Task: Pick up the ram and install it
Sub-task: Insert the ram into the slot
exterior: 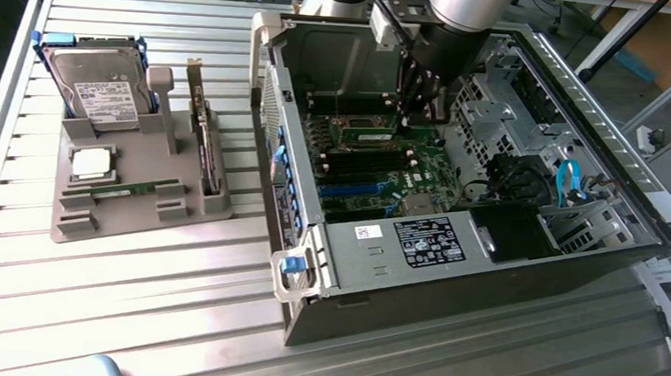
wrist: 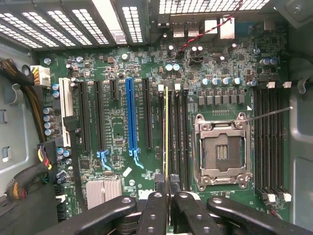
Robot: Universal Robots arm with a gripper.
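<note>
**A:** Exterior view first: where is the arm?

**B:** The arm (exterior: pixel 469 8) reaches down into the open computer case (exterior: pixel 344 241). The gripper (exterior: pixel 417 113) sits low over the green motherboard (exterior: pixel 389 169), toward the far end of the case.

**A:** And outside the case?

**B:** On the exterior view's left, a grey tray (exterior: pixel 135 224) rests on the slatted table (exterior: pixel 129 315). It holds a hard drive (exterior: pixel 103 86), a silver processor (exterior: pixel 90 162) and an expansion card (exterior: pixel 204 145) standing on edge. All of them are well apart from the gripper.

**A:** Now the wrist view. How is the hand?

**B:** The black fingers (wrist: pixel 157 205) are drawn in narrow and pinch the ram (wrist: pixel 166 127) between them. It shows edge-on as a thin pale line.

**A:** Where is it over the board?

**B:** It runs along the black memory slots (wrist: pixel 177 132), just beside the empty processor socket (wrist: pixel 223 149), on the side toward the blue slot (wrist: pixel 130 117). I cannot tell whether its edge is in a slot or just above one
</note>
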